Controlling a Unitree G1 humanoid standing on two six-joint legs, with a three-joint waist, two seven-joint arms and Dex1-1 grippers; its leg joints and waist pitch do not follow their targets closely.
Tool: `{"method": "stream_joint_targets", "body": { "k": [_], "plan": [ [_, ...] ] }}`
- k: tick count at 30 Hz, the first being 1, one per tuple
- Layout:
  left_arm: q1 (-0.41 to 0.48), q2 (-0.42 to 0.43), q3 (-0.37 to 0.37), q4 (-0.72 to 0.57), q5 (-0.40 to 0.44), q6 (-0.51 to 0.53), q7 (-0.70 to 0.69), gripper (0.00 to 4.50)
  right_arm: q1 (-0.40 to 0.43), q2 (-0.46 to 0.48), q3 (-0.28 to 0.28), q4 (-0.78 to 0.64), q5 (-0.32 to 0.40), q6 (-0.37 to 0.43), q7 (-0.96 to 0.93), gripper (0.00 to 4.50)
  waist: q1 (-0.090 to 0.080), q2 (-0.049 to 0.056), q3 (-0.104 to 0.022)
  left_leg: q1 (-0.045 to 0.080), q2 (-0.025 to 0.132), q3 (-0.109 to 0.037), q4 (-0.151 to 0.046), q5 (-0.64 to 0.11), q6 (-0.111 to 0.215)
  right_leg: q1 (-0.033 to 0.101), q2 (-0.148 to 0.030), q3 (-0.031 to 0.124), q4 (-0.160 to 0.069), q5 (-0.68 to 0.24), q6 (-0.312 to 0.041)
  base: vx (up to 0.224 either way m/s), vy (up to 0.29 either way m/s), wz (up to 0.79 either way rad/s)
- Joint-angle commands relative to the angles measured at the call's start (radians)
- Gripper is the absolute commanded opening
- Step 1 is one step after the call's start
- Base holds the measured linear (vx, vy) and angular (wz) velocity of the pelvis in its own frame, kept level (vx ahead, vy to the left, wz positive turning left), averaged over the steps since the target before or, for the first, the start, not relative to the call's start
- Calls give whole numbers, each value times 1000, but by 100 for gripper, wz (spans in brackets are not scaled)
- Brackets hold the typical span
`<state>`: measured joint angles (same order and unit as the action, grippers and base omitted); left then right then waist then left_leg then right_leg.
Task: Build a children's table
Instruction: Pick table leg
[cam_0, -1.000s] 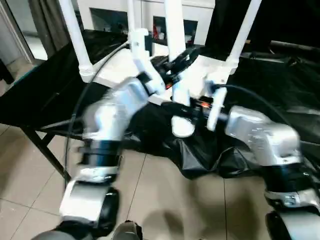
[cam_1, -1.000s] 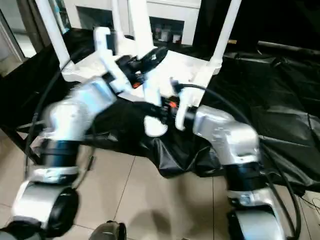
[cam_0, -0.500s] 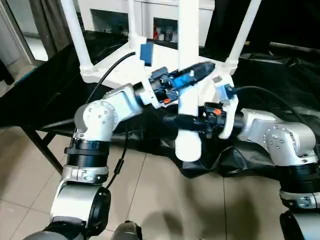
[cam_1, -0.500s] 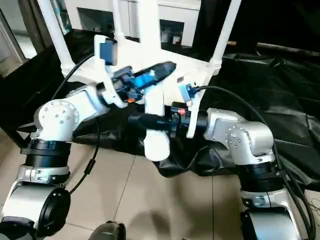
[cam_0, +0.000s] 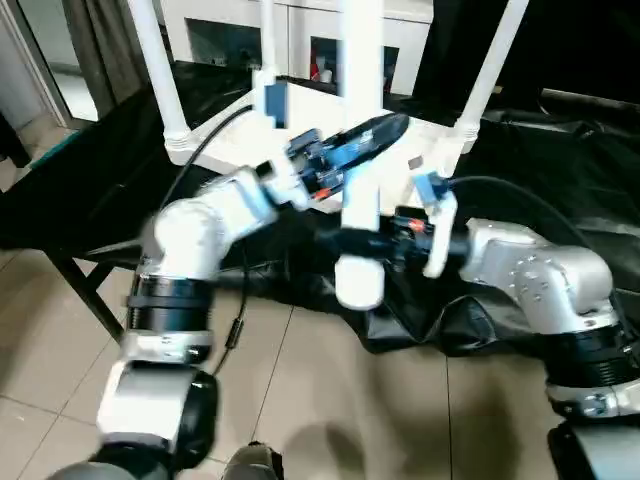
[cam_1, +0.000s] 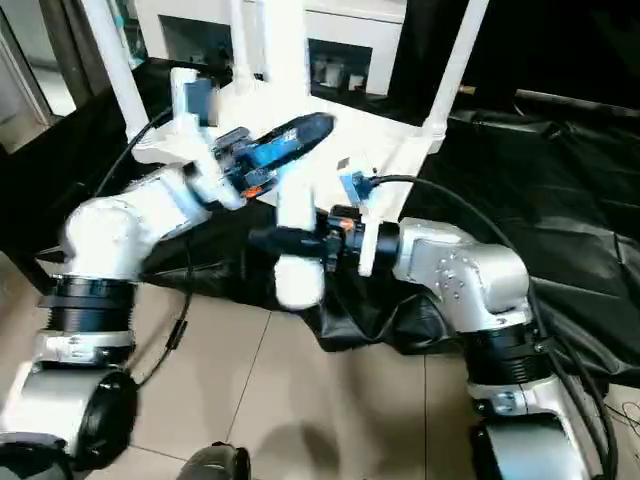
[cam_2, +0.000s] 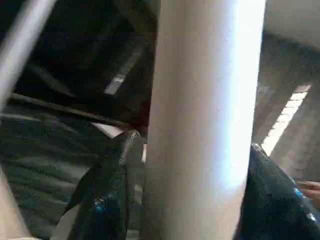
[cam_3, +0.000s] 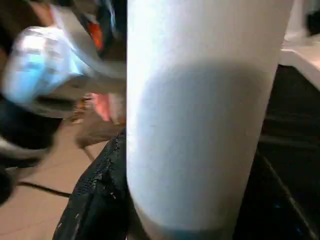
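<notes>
The upright white leg (cam_0: 358, 150) fills the gap between both grippers' fingers. Beyond it, three standing legs (cam_0: 152, 60) and the tabletop (cam_0: 300, 110) crowd the black-draped table (cam_0: 560, 170); tiled floor (cam_0: 330, 400) below lies open.

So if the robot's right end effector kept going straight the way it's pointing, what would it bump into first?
Probably nothing new: the right end effector already has the loose white table leg between its fingers. Beyond that leg, its line seems to lead toward the robot's left arm, though depth is unclear.

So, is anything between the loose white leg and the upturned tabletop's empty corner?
Nothing visible. The loose round white plastic leg stands upright in the left gripper and right gripper, just in front of the upturned white tabletop.
</notes>
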<state>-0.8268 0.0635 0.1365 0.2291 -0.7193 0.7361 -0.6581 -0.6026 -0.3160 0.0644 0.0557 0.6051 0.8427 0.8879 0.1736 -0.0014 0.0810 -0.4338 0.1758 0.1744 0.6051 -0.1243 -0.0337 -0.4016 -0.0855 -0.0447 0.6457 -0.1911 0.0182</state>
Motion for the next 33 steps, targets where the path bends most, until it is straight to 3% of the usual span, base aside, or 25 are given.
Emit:
{"method": "stream_joint_targets", "body": {
  "k": [1,2,6,11,16,17,19,22,24,28,33],
  "plan": [
    [-16,-11,-23,-8,48,-26,56,300,-4,8,10,-17,-6,-20,-7,193,1,-6,-97,47,47,-21,-77,-311,-80,34,-67,33,-91,-257,-127,0,0,0],
    [-13,-21,-27,-3,82,-42,116,298,-3,15,12,-15,-15,-31,-24,193,1,-1,-98,46,47,-21,-77,-304,-79,34,-66,33,-90,-253,-125,0,0,0],
    [10,-89,-6,-25,167,-108,338,297,4,43,25,-17,-58,-68,-90,193,0,0,-98,47,49,-23,-76,-312,-84,33,-65,32,-91,-234,-130,0,0,0],
    [0,-113,29,3,170,-142,397,261,0,50,34,-17,-92,-88,-117,193,-5,-1,-98,42,42,-21,-72,-295,-69,37,-62,30,-92,-214,-136,0,0,0],
    [12,-132,17,-28,162,-138,393,218,-4,66,44,-3,-138,-153,-144,193,-7,3,-99,45,44,-22,-72,-298,-64,35,-61,29,-89,-205,-149,0,0,0],
    [13,-129,11,-32,159,-136,383,214,-6,69,43,1,-136,-158,-139,193,-8,2,-99,45,44,-22,-72,-307,-63,34,-61,29,-90,-212,-151,0,0,0],
    [15,-120,-3,-41,145,-131,351,192,-9,71,36,8,-115,-143,-116,263,-7,3,-98,46,44,-22,-72,-308,-58,34,-61,29,-91,-214,-152,0,0,0],
    [13,-106,-20,-48,128,-116,302,183,-12,70,20,13,-89,-120,-92,271,-6,3,-98,46,44,-22,-73,-312,-56,35,-61,29,-90,-213,-154,0,0,0],
    [9,-69,-50,-59,100,-73,194,181,-17,51,-4,20,-37,-86,-23,296,-5,-1,-98,46,44,-21,-73,-307,-51,35,-61,29,-89,-209,-158,0,0,0],
    [3,-38,-65,-71,71,-26,113,181,-26,18,-9,33,-12,-59,43,310,-1,3,-98,48,44,-20,-71,-313,-49,34,-61,28,-85,-213,-175,0,0,0],
    [-27,3,-42,-70,-65,72,-61,181,-35,-49,-10,43,41,24,148,311,-1,8,-98,48,41,-19,-70,-316,-52,36,-62,27,-85,-218,-194,0,0,0]
  ]
}}
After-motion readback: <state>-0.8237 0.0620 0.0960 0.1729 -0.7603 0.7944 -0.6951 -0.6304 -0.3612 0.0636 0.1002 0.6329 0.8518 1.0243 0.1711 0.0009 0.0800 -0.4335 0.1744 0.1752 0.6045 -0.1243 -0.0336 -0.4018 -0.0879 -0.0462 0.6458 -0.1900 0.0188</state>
